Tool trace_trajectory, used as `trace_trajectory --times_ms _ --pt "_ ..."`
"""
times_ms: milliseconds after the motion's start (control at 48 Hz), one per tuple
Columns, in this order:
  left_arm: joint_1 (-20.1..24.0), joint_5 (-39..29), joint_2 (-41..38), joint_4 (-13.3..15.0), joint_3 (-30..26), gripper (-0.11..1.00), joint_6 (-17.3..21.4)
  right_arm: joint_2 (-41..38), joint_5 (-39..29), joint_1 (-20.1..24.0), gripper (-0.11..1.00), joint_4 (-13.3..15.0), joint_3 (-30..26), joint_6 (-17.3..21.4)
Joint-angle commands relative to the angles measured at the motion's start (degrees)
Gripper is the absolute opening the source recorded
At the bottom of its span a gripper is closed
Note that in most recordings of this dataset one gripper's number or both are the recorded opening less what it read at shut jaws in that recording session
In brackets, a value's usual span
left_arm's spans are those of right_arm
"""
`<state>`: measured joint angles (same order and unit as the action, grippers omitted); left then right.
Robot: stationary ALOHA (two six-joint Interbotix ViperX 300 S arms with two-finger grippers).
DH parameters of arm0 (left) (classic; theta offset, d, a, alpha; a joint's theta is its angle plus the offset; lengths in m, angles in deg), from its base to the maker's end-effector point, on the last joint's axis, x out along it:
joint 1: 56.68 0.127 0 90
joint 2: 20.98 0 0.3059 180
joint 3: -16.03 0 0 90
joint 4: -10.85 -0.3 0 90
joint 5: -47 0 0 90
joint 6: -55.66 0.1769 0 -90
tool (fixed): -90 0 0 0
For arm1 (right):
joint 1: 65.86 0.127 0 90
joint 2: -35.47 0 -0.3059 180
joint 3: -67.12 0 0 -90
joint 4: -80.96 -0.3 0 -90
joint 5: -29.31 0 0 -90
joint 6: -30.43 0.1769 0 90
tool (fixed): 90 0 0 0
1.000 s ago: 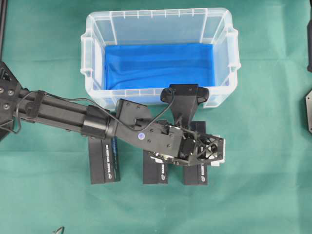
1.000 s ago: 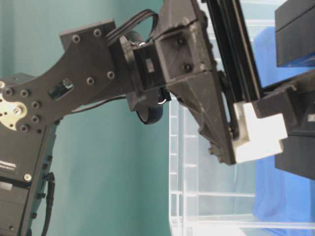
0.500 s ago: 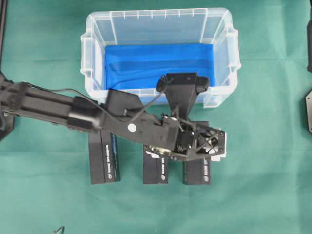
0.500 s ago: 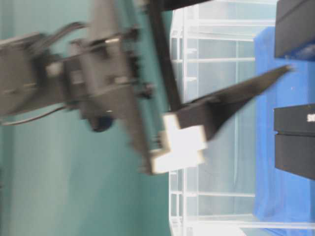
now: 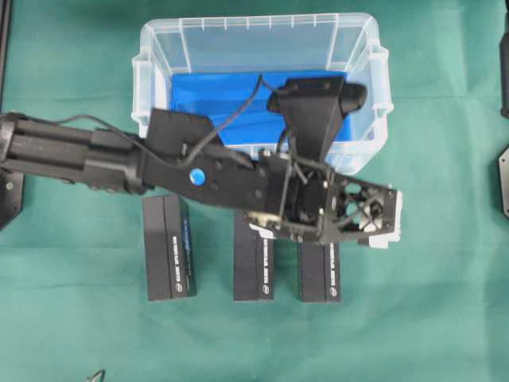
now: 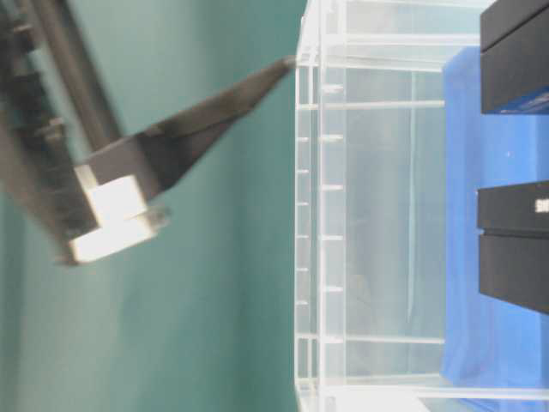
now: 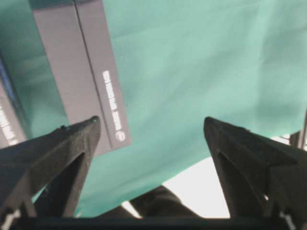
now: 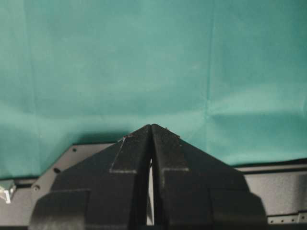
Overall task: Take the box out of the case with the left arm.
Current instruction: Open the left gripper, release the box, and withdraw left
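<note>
Over the green cloth (image 5: 445,318), just in front of the case (image 5: 159,48), hung the left gripper (image 7: 151,127), jaws spread wide and holding nothing. Lay three dark boxes in a row on the cloth outside the case: left box (image 5: 169,259), middle box (image 5: 254,270), right box (image 5: 320,274). Showed only blue lining (image 5: 215,99) inside the case. Looked like release and withdrawal, task apparently done; next called for lifting clear without nudging the row. Kept right gripper (image 8: 151,129) pressed together, away from all this.
</note>
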<state>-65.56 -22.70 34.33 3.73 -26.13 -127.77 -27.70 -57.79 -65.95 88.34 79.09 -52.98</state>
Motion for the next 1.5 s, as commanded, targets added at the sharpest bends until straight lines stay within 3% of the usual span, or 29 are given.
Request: trace_trajectory --times_ms 0,250,541,833,1479 --pt "0.4 -3.4 3.1 -0.3 -3.6 0.83 1.0 -0.1 0.3 -0.1 0.00 0.2 -0.5 0.0" --pt "0.6 -6.4 3.2 -0.3 -5.0 0.83 2.1 -0.2 0.4 0.0 0.00 0.2 -0.5 0.0" --pt "0.4 -6.6 6.5 -0.3 -0.4 0.83 2.8 -0.5 0.4 0.0 0.00 0.2 -0.5 0.0" --pt "-0.4 -6.2 17.0 0.1 12.4 0.83 2.8 -1.1 0.2 0.0 0.00 0.2 0.0 0.0" --pt "-4.3 -0.6 39.6 0.1 42.1 0.83 -2.7 -2.3 0.3 -0.1 0.00 0.3 0.7 0.0"
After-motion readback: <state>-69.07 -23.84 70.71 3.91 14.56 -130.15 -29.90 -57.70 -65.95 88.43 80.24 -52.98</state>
